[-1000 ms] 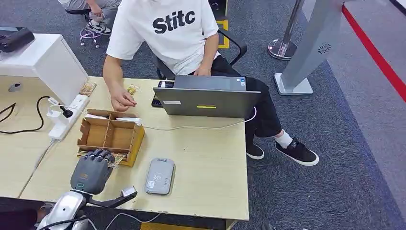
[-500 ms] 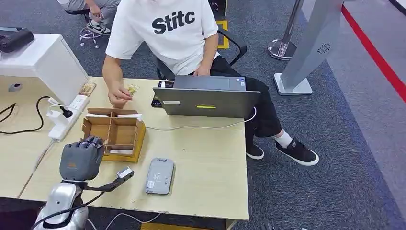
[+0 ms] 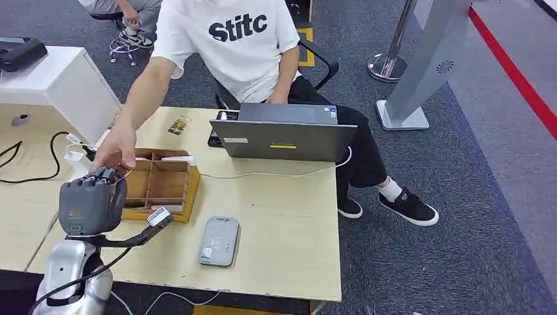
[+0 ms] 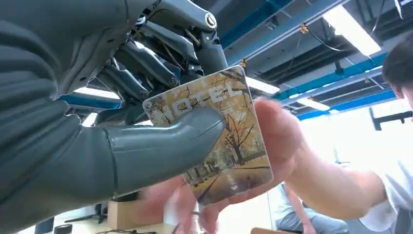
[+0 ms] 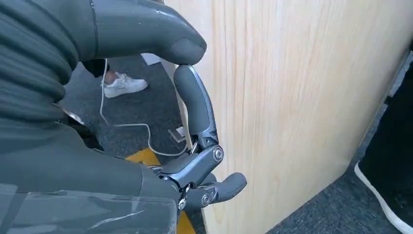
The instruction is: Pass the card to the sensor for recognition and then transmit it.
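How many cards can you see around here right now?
2 that I can tell: one card pinched in the robot's left hand as a person's hand reaches for it, and another card on the table beside the laptop. Others may be hidden in the cardboard box.

Card point(image 4: 214, 141): middle and left part covered by left hand's point(image 4: 97, 122) thumb, printed word half hidden, only "OTEL" readable. Person's hand point(image 4: 272, 141) behind card is motion-blurred; can't tell if it grips card or just touches. From head view the left hand point(image 3: 89, 200) blocks the card almost completely. Person's head cut off by top edge. Small packet point(image 3: 178, 125) on desk point(image 3: 289, 223): too small to identify. Right hand point(image 5: 146, 122): fingers curled, wrist cropped.
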`<action>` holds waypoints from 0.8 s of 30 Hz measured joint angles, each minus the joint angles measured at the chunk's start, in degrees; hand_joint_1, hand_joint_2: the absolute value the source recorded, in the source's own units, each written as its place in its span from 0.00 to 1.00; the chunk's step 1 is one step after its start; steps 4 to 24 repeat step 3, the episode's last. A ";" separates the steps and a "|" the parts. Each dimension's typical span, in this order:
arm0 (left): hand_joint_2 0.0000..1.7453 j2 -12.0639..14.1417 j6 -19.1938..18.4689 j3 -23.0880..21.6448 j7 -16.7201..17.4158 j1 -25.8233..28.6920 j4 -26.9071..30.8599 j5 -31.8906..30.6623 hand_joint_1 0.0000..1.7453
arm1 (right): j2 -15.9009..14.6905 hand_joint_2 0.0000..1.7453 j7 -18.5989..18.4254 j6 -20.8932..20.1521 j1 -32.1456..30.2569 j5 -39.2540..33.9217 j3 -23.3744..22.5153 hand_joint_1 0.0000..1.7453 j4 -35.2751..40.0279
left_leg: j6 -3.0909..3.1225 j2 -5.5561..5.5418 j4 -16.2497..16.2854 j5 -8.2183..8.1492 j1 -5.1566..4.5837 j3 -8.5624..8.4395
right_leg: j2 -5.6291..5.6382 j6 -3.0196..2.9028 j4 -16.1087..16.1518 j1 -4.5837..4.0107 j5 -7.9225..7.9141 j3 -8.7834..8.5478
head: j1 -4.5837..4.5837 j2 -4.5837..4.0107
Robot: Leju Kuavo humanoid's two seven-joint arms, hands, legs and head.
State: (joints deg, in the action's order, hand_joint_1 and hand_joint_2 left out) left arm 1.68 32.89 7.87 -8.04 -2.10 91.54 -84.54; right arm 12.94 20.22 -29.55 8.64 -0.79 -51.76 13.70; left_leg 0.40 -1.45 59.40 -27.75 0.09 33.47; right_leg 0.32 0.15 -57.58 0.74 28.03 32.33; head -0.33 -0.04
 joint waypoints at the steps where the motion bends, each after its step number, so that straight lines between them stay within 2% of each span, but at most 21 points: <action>1: 1.00 -0.04 0.00 0.07 0.00 0.00 0.07 0.00 1.00 | 0.00 1.00 0.00 0.00 0.00 0.00 0.00 0.00 0.00 | 0.00 0.00 0.00 0.00 0.00 0.00 | 0.00 0.00 0.00 0.00 0.00 0.00 | 0.00 0.00; 24: 1.00 -0.22 0.00 0.24 -0.22 -0.03 0.50 -0.04 1.00 | 0.00 1.00 0.00 -0.02 0.00 0.00 0.09 0.00 -0.07 | 0.00 0.01 0.00 0.00 0.00 0.00 | 0.00 0.00 0.00 0.00 0.00 0.00 | 0.02 0.00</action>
